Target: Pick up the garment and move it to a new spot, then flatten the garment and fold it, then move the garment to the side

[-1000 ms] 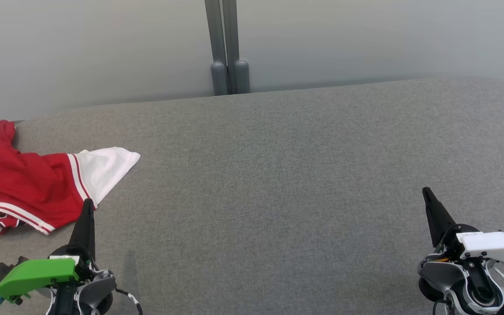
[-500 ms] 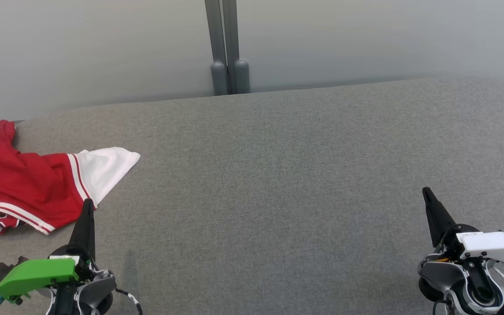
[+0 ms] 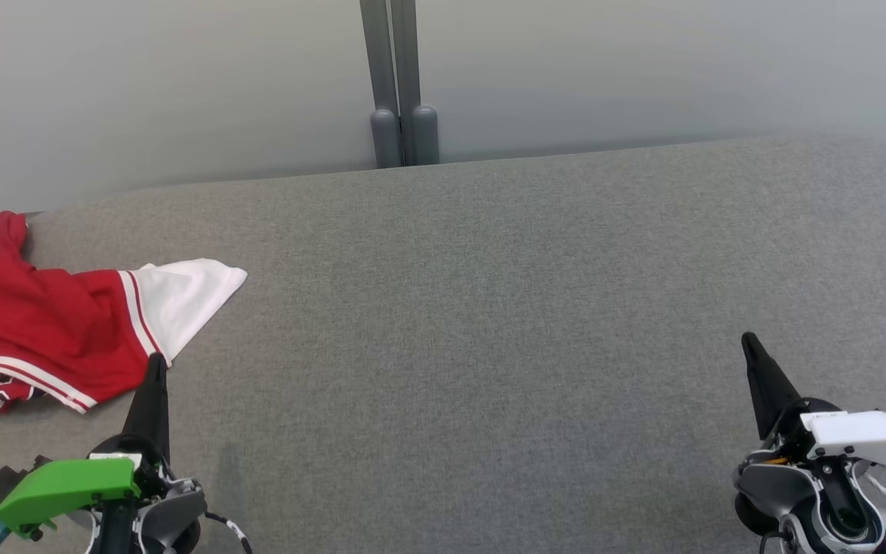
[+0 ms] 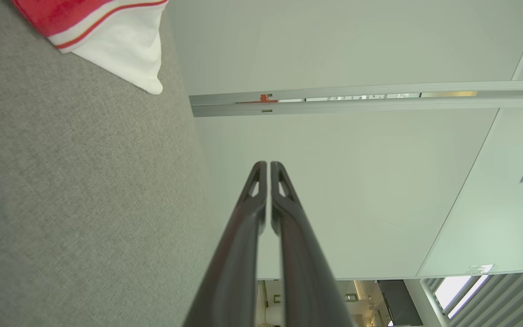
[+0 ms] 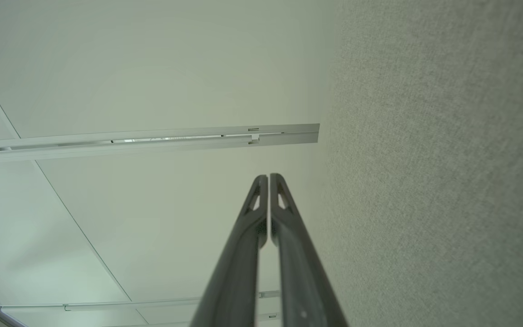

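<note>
The garment [image 3: 51, 331] is red with white stripes and a white sleeve, lying crumpled at the far left of the grey padded surface [image 3: 489, 308]; part of it runs off the head view's left edge. Its white sleeve [image 4: 125, 50] shows at the top left of the left wrist view. My left gripper [image 3: 155, 362] is shut and empty, its tip just below the garment's near edge, also seen as [image 4: 268, 164]. My right gripper [image 3: 747, 338] is shut and empty at the lower right, far from the garment, and appears as [image 5: 268, 176].
A pale wall with a grey vertical post [image 3: 401, 85] rises behind the surface's far edge. The surface curves down at its left and right ends.
Both grippers have dropped slightly toward the near edge of the head view. The garment has not moved.
</note>
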You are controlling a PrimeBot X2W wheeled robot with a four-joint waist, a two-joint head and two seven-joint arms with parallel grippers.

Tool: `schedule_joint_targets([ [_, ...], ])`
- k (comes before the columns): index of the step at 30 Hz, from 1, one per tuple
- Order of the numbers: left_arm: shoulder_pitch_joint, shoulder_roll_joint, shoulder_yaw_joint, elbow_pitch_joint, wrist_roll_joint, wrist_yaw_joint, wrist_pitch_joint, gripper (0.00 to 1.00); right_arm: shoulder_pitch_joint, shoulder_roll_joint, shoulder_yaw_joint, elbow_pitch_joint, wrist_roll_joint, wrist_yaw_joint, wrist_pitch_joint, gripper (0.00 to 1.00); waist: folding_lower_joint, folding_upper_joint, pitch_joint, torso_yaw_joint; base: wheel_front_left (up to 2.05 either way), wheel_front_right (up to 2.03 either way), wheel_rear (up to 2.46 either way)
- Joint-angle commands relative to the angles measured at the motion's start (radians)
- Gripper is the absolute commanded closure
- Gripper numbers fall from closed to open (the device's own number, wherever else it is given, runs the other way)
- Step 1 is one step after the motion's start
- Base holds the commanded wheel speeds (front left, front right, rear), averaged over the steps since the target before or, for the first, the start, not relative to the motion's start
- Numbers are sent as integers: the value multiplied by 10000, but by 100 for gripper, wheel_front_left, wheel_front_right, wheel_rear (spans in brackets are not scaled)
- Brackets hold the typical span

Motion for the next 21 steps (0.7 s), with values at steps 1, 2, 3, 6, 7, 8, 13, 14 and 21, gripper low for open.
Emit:
schedule_joint_targets([
  [1,36,-17,-5,74,0,2,-9,0,34,17,3,61,-8,-2,-2,0,0,0,0,0,0,0,0],
  [2,46,-16,-29,62,7,2,-35,0,48,17,20,50,-13,-2,-41,0,0,0,2,1,0,0,0],
  [3,63,-15,-73,42,18,2,-82,0,71,16,53,32,-31,-2,-101,0,0,0,2,2,0,0,0],
  [6,110,-12,-207,-10,57,2,-225,0,127,13,158,-17,-152,-2,-257,0,0,0,8,5,0,0,0],
  [7,125,-10,-257,-25,85,2,-281,0,144,11,195,-35,-245,-1,-315,0,0,0,12,5,0,0,0],
  [8,135,-8,-294,-34,113,2,-325,0,154,10,211,-54,-336,-1,-357,0,0,0,15,5,0,0,0],
  [13,162,85,-523,0,529,2,-602,0,196,6,308,-269,-1147,-1,-604,0,0,0,42,3,0,0,0],
  [14,160,96,-556,17,634,2,-648,0,200,5,338,-322,-1326,-1,-645,0,0,0,47,2,0,0,0],
  [21,171,63,-489,-24,1984,1,-963,0,257,-44,543,-781,-2994,-1,-960,0,0,0,88,8,0,0,0],
])
